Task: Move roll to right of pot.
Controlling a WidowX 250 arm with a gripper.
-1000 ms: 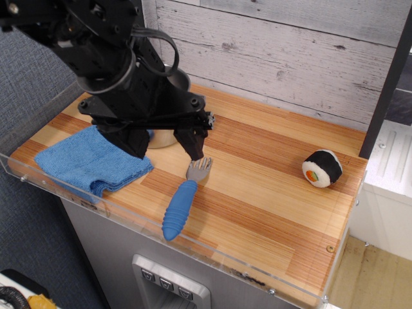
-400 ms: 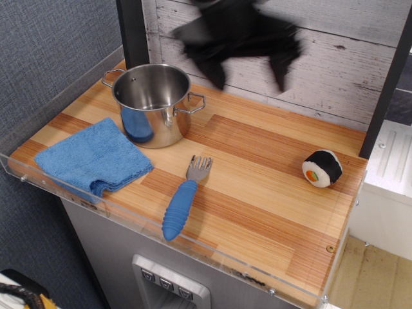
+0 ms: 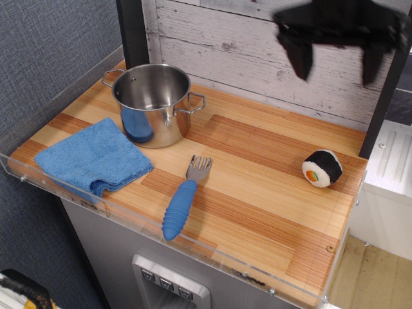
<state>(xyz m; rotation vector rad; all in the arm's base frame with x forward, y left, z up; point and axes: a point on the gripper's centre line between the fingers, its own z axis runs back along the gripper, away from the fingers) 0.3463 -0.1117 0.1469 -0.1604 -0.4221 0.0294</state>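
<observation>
**A:** Your gripper [image 3: 337,67] hangs high at the back right, in front of the plank wall, with its two fingers pointing down and spread apart. Nothing sits between them, so you hold nothing yet.

**B:** And the roll?

**A:** The roll [image 3: 322,168] lies on its side near the right edge of the counter [image 3: 257,193], one white end with the orange and green centre facing forward. It sits below your gripper and a little toward the front. I think that explains the pose: you are staged above it, spread wide enough for the black band.

**B:** Where does it need to go?

**A:** To the right of the pot [image 3: 152,103], which stands upright at the back left, empty, with loop handles on both sides. The bare wood just beyond its right handle looks like your landing spot.

**B:** Anything in the way?

**A:** The fork [image 3: 183,199] lies in front of the pot, blue handle toward the front edge, prongs pointing back. The blue towel [image 3: 93,158] lies folded at the front left, touching or nearly touching the pot's base. Neither covers the spot, but I would carry the roll along the back of the counter so you pass behind the prongs.

**B:** Grip advice?

**A:** It looks soft, so expect it to squash. Close across the band, not the flat ends.
</observation>
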